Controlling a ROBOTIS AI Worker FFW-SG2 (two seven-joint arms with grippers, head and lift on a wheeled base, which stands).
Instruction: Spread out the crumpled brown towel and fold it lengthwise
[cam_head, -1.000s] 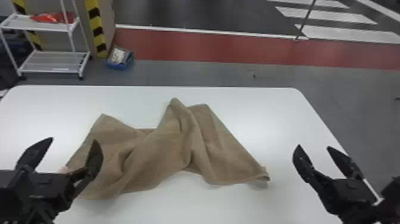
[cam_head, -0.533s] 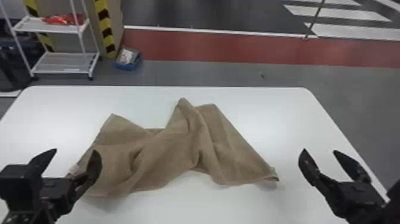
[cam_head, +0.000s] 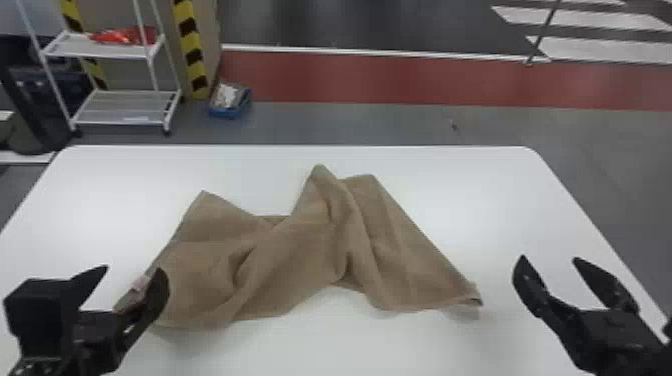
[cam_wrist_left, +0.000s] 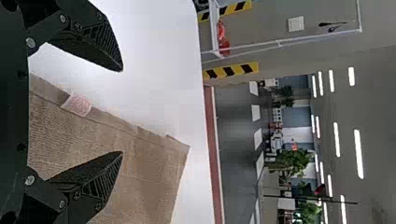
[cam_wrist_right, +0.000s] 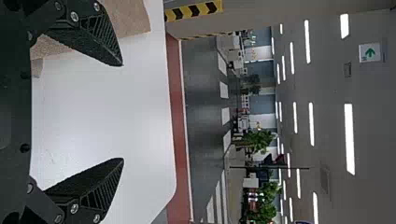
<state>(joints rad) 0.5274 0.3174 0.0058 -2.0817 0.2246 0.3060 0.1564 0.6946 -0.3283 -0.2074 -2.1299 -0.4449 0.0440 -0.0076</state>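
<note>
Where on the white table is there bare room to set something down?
Bare white tabletop lies beyond the right claw, right of the brown towel; along the far edge; and in front of the towel's middle. It is crowded around the left claw, at the towel's pale tag.

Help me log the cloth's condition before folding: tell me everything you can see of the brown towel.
The brown towel looks like soft, finely ribbed fabric with hemmed edges and a small pale, pinkish label at its left edge. It lies crumpled across the white table, raised folds bunching through its middle, its far edge uneven, one corner pointing toward the right gripper. The left gripper hovers at its left end, jaws apart, and neither gripper grips it.
</note>
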